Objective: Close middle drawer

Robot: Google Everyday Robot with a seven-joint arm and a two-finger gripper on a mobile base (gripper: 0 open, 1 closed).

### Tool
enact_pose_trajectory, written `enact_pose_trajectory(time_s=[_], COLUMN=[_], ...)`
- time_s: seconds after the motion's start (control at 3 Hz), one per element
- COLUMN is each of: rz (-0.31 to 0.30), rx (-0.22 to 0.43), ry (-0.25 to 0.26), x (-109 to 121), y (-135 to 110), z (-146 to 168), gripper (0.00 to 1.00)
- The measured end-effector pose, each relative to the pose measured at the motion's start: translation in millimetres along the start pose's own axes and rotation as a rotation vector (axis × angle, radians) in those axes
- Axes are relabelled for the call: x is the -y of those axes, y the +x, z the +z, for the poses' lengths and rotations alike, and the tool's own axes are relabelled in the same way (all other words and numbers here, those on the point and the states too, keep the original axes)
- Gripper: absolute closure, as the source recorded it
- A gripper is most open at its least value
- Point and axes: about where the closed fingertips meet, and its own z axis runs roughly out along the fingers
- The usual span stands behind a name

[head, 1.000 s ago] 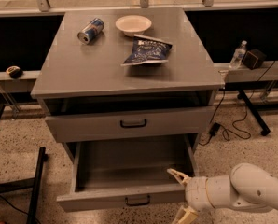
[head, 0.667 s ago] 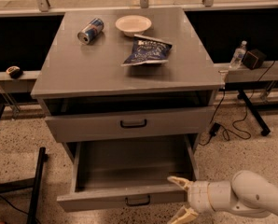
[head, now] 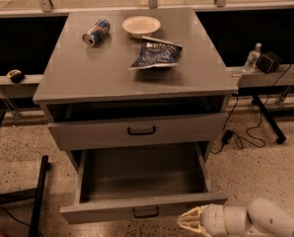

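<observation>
The middle drawer (head: pixel 107 213) is pulled well out of the cabinet toward the camera. Its low front panel faces the viewer, with its long axis running left to right. The deep grey tray behind the panel opens upward and shows bare metal. The small black handle (head: pixel 146 212) sits at the panel's centre.

Above it, the taller drawer (head: pixel 88 133) stands slightly out from the cabinet.

The gripper (head: pixel 185 224) is low in the bottom right, just beside the drawer's right front corner and a little below the panel's edge. Its jaws are closing and hold nothing, and I cannot tell whether they touch the panel.

Compared with a second ago, the gripper and its white arm sit lower in the view. The drawer front is at the same spot, as far out as before. Nothing on the counter (head: pixel 88 78) has moved.

On the counter there is one can (head: pixel 96 32) lying on its side, one bowl (head: pixel 141 25) and one blue bag (head: pixel 156 53). Two drawer fronts show, each with one handle. One bottle (head: pixel 252 58) stands on the ledge to the right.
</observation>
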Motion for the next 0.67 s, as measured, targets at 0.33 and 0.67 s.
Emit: enact_pose_trajectory(time_s=[0.33,0.67], rz=[0.0,0.021], rx=[0.004,0.025], ry=[-0.001,0.036], x=[-0.6,2.0], y=[0.8,-0.8], z=[1.9,20.5], gripper=[0.96,1.0])
